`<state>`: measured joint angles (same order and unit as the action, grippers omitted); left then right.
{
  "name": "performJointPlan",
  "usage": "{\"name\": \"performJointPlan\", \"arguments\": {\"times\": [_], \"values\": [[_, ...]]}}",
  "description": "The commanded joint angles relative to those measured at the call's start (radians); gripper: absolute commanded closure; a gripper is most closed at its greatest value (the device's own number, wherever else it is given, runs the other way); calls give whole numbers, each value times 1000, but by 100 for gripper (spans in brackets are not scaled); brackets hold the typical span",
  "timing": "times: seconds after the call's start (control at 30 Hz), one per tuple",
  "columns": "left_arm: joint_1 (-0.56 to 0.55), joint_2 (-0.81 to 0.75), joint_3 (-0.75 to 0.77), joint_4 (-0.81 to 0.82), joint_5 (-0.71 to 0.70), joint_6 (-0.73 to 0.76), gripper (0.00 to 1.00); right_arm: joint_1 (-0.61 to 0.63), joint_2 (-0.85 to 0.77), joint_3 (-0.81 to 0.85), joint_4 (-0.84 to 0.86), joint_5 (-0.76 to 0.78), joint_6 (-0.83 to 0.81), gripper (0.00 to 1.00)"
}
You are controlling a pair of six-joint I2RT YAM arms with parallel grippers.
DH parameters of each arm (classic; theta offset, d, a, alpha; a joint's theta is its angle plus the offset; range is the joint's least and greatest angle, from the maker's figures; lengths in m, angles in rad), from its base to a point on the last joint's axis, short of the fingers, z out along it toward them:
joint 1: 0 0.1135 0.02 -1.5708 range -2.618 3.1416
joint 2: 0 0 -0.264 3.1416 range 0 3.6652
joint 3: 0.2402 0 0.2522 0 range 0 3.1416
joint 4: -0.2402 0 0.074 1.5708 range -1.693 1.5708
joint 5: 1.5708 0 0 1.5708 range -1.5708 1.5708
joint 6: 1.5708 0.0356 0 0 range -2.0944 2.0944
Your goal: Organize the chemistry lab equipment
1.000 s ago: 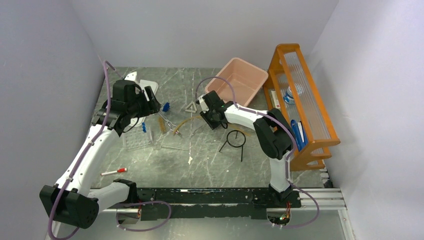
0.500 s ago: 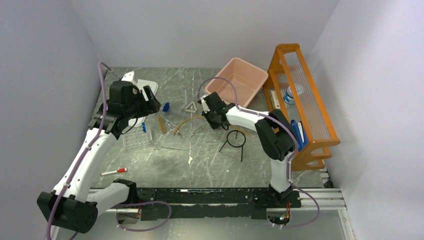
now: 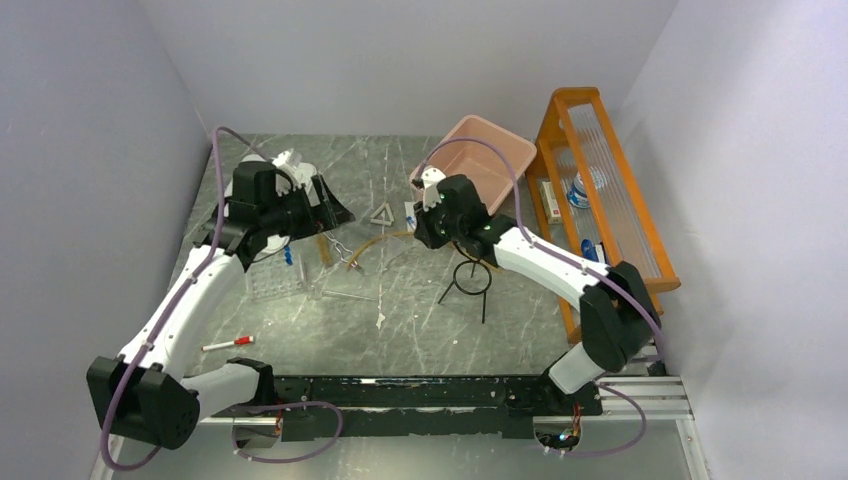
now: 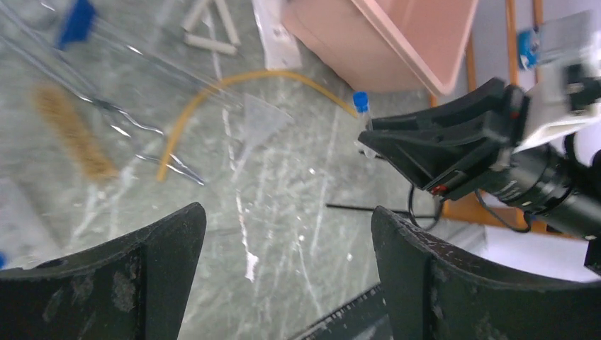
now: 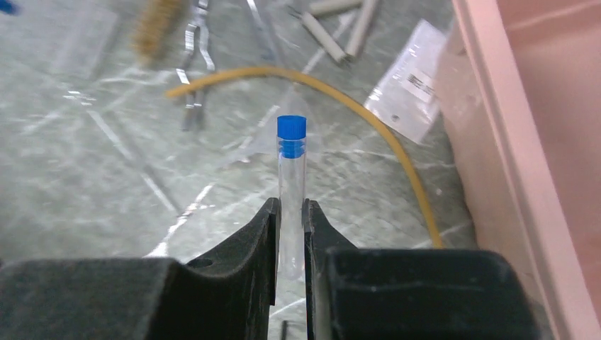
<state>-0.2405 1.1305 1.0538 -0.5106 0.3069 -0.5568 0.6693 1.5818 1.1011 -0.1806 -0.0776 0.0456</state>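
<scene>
One blue-capped clear tube point(image 5: 291, 166) is pinched between the fingers of the right gripper point(image 5: 290, 212), cap protruding past the fingertips, over the table point(image 3: 420, 320) just left of the pink bin point(image 5: 496, 142). Amber tubing point(image 5: 368, 117) lies beneath. The left gripper point(image 4: 287, 227) hangs empty, jaws spread wide, near the brown brush point(image 4: 71, 134) and metal tongs point(image 5: 195, 42).

Blue-capped clear tube point(image 5: 291, 177) clamped in jaws of right gripper point(image 5: 291, 230), cap outermost, just beside the pink tub point(image 5: 538, 106); amber tubing point(image 5: 241, 71) curved on the desk point(image 5: 85, 156) near that tub.
</scene>
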Motion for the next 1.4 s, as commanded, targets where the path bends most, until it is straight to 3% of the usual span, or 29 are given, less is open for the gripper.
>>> {"name": "performJointPlan", "arguments": {"times": [0.0, 0.13, 0.27, 0.53, 0.73, 0.9, 1.07, 1.27, 1.37], "values": [[0, 23, -88, 181, 325, -125, 11, 13, -99, -64, 106, -192, 80, 89], [-58, 31, -160, 364, 413, -280, 13, 48, -158, -115, 174, -315, 134, 89], [-151, 66, -149, 347, 325, -309, 16, 87, -171, -133, 178, -349, 128, 88], [-186, 113, -130, 216, 226, -312, 44, 157, -197, -132, 130, -278, 72, 87], [-186, 129, -123, 184, 259, -320, 61, 160, -206, -127, 109, -257, 34, 87], [-186, 129, -83, 105, 249, -275, 62, 159, -211, -121, 104, -262, 3, 87], [-187, 136, -89, 129, 295, -284, 72, 160, -210, -119, 106, -281, -26, 86], [-187, 158, -75, 85, 319, -242, 62, 159, -199, -115, 123, -295, -27, 85], [-187, 159, -78, 84, 330, -233, 68, 159, -197, -114, 131, -300, -24, 85]]}}
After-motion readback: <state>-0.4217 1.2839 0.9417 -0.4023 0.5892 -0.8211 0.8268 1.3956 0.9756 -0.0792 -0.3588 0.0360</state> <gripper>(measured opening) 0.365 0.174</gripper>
